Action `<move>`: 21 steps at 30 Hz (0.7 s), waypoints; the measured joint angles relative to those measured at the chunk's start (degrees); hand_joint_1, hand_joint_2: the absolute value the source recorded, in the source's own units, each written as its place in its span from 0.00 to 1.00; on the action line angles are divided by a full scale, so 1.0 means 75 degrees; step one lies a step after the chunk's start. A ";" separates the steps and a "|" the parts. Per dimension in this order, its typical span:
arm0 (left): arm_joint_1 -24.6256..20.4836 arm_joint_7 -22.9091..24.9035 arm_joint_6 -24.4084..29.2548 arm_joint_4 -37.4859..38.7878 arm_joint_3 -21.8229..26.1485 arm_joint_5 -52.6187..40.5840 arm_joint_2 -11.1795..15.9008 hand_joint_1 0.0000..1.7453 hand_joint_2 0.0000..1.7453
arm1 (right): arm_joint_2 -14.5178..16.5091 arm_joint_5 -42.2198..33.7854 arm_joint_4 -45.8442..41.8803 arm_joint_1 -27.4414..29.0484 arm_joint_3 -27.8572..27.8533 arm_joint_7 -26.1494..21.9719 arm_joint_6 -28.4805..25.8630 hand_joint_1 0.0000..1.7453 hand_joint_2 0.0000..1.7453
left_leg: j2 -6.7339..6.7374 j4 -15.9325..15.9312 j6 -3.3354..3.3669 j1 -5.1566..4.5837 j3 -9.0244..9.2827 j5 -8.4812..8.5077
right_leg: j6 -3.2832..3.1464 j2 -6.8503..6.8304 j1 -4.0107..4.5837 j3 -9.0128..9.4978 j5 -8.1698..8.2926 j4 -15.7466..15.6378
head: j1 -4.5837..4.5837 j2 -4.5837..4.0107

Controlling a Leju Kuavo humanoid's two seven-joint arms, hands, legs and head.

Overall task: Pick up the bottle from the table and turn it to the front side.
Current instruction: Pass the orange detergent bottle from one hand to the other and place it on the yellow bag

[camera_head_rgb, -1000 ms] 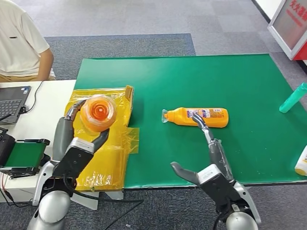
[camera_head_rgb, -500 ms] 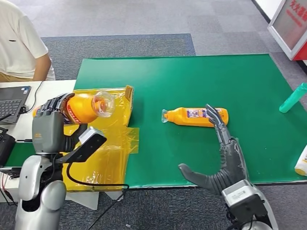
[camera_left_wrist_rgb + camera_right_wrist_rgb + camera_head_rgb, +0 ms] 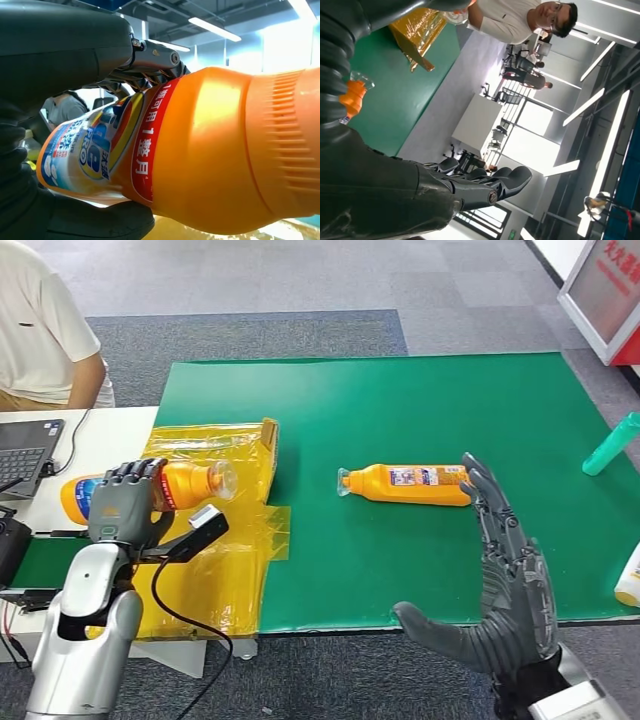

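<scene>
Left robot hand (image 3: 124,505) grasping bottle (image 3: 162,487), long axis crosswise, cap rightward; right robot hand (image 3: 504,570) released, beside second bottle (image 3: 407,483) on desk (image 3: 453,400).

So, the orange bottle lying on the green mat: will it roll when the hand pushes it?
Probably. The orange bottle lies on its side on the flat green mat and looks round. Its plastic looks smooth, perhaps slippery. The right hand is open beside it.
</scene>
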 joint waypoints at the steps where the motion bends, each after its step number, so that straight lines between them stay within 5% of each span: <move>1: -0.0041 -0.0007 -0.0012 0.0115 0.0000 -0.0001 -0.0005 1.00 1.00 | 0.0000 -0.0011 -0.0041 0.0001 -0.0012 -0.0010 0.0010 0.00 1.00 | 0.0000 0.0000 0.0000 0.0000 0.0000 0.0000 | 0.0000 0.0000 0.0000 0.0000 0.0000 0.0000 | -0.0001 0.0000; 13: -0.0216 0.0038 -0.0130 0.0742 -0.0117 -0.0002 -0.0096 1.00 1.00 | 0.0000 -0.0017 -0.0215 -0.0009 -0.0019 -0.0084 0.0117 0.00 1.00 | 0.0000 0.0000 -0.0002 0.0000 -0.0001 0.0002 | -0.0001 0.0000 0.0000 -0.0003 0.0002 0.0000 | 0.0000 0.0001; 21: -0.0239 0.0350 -0.0105 0.1120 -0.0928 -0.0001 -0.0259 1.00 1.00 | 0.0000 -0.0085 -0.0212 -0.0033 -0.0014 -0.0242 0.0139 0.00 1.00 | 0.0000 0.0000 -0.0001 -0.0001 -0.0004 0.0001 | 0.0004 0.0000 -0.0001 -0.0002 0.0006 0.0000 | 0.0000 0.0000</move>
